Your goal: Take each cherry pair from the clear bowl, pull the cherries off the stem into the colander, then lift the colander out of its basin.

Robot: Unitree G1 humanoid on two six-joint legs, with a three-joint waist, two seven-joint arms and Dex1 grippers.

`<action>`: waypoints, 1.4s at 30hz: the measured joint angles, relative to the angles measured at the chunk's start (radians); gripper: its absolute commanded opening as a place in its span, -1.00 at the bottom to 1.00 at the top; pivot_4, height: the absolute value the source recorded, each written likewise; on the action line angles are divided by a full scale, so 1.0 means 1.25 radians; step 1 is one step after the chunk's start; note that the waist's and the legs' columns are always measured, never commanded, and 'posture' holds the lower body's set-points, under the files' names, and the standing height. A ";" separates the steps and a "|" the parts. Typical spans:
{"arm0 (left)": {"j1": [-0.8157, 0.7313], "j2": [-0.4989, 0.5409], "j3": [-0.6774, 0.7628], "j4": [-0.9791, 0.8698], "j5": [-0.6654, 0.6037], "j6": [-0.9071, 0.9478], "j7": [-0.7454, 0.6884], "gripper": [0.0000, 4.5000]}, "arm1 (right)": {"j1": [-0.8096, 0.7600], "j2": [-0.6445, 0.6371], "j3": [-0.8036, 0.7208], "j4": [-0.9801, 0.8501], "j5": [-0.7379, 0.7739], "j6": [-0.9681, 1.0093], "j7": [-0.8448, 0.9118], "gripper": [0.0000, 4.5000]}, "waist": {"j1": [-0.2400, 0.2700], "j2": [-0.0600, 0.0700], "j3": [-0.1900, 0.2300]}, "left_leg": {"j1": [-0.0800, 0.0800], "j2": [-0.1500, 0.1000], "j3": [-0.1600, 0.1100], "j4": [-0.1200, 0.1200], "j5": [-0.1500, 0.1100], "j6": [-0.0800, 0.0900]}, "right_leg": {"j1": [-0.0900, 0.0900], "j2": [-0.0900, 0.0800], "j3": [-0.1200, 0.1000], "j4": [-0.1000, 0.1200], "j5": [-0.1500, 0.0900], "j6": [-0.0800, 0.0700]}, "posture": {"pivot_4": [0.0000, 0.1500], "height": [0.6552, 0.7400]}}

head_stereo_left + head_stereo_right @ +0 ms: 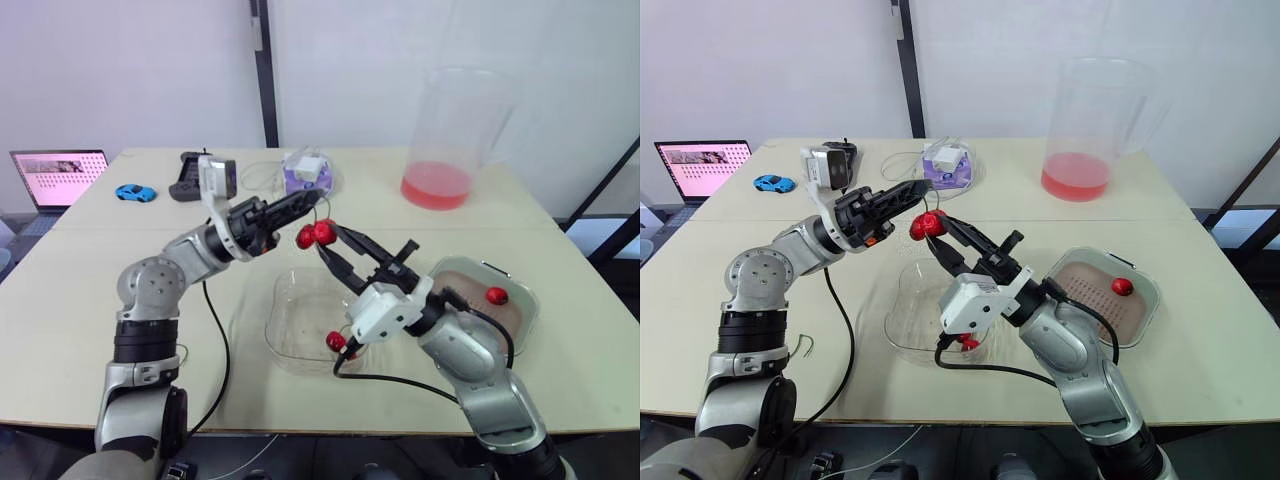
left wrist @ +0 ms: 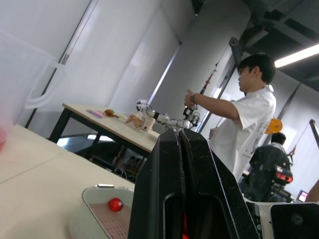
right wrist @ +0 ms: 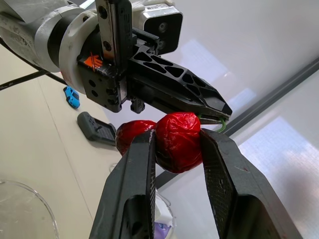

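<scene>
A red cherry pair [image 1: 314, 235] hangs in the air above the clear bowl [image 1: 290, 330]. My left gripper [image 1: 316, 199] is shut on its green stem [image 3: 222, 124] from the side. My right gripper [image 3: 177, 135] is shut on one cherry [image 3: 177, 142], while the other cherry [image 3: 130, 135] hangs free beside it. Another cherry [image 1: 337, 342] lies in the bowl, partly behind my right wrist. To the right stands the colander [image 1: 465, 285] in its pale basin [image 1: 526, 318], with one loose cherry [image 1: 496, 295] in it.
A tall clear pitcher [image 1: 450, 130] with red liquid stands at the back right. At the back left are a laptop [image 1: 60, 176], a blue toy car [image 1: 134, 192], a black device [image 1: 186, 180] and a purple-and-white box [image 1: 307, 172]. A person [image 2: 241, 124] stands far off.
</scene>
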 measured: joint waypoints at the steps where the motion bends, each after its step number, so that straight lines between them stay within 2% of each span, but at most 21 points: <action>1: 0.000 0.000 0.000 0.000 0.000 0.000 0.000 -1.00 | 0.000 0.000 0.000 0.000 0.005 0.000 0.002 -0.02 | 0.000 0.000 0.000 | 0.000 0.000 0.000 0.000 0.000 0.000 | 0.000 0.000 0.000 0.000 0.000 0.000 | 1.00 0.84; 5: 0.000 0.002 0.000 0.000 0.001 -0.001 -0.003 -1.00 | 0.000 0.000 -0.003 0.000 0.015 0.005 0.009 0.83 | 0.000 0.000 0.000 | 0.000 0.000 0.000 0.000 0.000 0.000 | 0.000 0.000 0.000 0.000 0.000 0.000 | 1.00 0.84; 11: -0.001 0.028 -0.002 0.006 0.021 -0.016 -0.020 -1.00 | 0.041 -0.015 -0.065 -0.064 0.067 0.088 0.043 0.83 | 0.001 0.000 0.000 | 0.000 0.000 0.000 0.000 0.000 0.000 | 0.000 0.000 0.000 0.000 0.000 0.000 | 1.00 0.84; 14: -0.001 0.054 -0.011 0.009 0.054 -0.042 -0.050 -1.00 | 0.065 -0.012 -0.136 -0.139 0.201 0.255 0.092 0.83 | 0.000 0.000 0.000 | 0.000 0.000 0.000 0.000 0.000 0.000 | 0.000 0.000 0.000 0.000 0.000 0.000 | 1.00 0.84; 16: 0.001 0.078 -0.021 0.009 0.079 -0.066 -0.082 -1.00 | 0.063 0.004 -0.212 -0.183 0.401 0.505 0.134 0.83 | -0.001 0.000 0.000 | 0.001 0.000 0.000 0.000 0.000 0.001 | 0.001 0.000 0.000 0.000 0.000 0.000 | 1.00 0.84; 18: 0.001 0.084 -0.025 0.009 0.089 -0.073 -0.091 -1.00 | 0.053 0.018 -0.245 -0.191 0.483 0.601 0.138 0.83 | 0.000 0.000 0.000 | 0.001 0.000 0.000 0.000 -0.001 0.001 | 0.001 0.000 0.000 0.000 0.000 0.000 | 1.00 0.84; 19: 0.006 0.095 -0.035 0.006 0.104 -0.089 -0.116 -1.00 | 0.008 0.033 -0.322 -0.195 0.661 0.781 0.135 0.83 | -0.001 0.000 0.000 | 0.001 0.000 0.000 0.000 -0.001 0.001 | 0.001 0.000 0.000 0.000 0.000 0.000 | 1.00 0.84; 21: 0.023 0.113 -0.042 -0.001 0.117 -0.104 -0.149 -1.00 | -0.061 0.020 -0.412 -0.195 0.855 0.931 0.116 0.83 | -0.001 0.000 0.000 | 0.001 0.000 0.000 0.000 -0.001 0.001 | 0.001 0.000 0.000 0.000 0.000 0.000 | 1.00 0.84; 25: 0.039 0.146 -0.056 -0.012 0.126 -0.104 -0.193 -1.00 | -0.192 -0.068 -0.511 -0.142 1.132 1.107 0.056 0.83 | 0.000 0.001 0.000 | 0.000 0.000 0.000 -0.001 -0.001 0.001 | 0.001 0.000 0.000 -0.001 0.000 0.000 | 1.00 0.84; 27: 0.039 0.153 -0.056 -0.022 0.126 -0.104 -0.201 -1.00 | -0.224 -0.091 -0.524 -0.097 1.248 1.143 0.013 0.83 | 0.000 0.000 0.000 | 0.000 0.000 0.000 -0.001 -0.001 0.002 | 0.001 0.000 -0.001 -0.001 0.000 0.000 | 1.00 0.84; 29: 0.040 0.150 -0.057 -0.035 0.126 -0.104 -0.200 -1.00 | -0.246 -0.093 -0.499 -0.070 1.289 1.153 -0.040 0.83 | 0.000 0.000 0.000 | 0.000 0.000 0.000 -0.001 -0.001 0.002 | 0.001 0.000 0.000 -0.001 0.000 0.000 | 1.00 0.84; 36: 0.053 0.137 -0.065 -0.076 0.121 -0.095 -0.179 -1.00 | -0.281 -0.047 -0.378 -0.028 1.301 1.134 -0.193 0.83 | -0.003 0.000 0.000 | 0.000 0.000 0.000 -0.001 -0.001 0.002 | 0.000 0.000 0.000 -0.001 0.000 0.000 | 1.00 0.84; 42: 0.058 0.143 -0.065 -0.088 0.110 -0.083 -0.177 -1.00 | -0.288 -0.013 -0.305 -0.012 1.357 1.112 -0.276 0.83 | 0.000 0.000 0.000 | -0.001 0.000 0.000 -0.001 -0.001 0.002 | 0.000 0.000 0.000 -0.001 0.000 0.000 | 1.00 0.84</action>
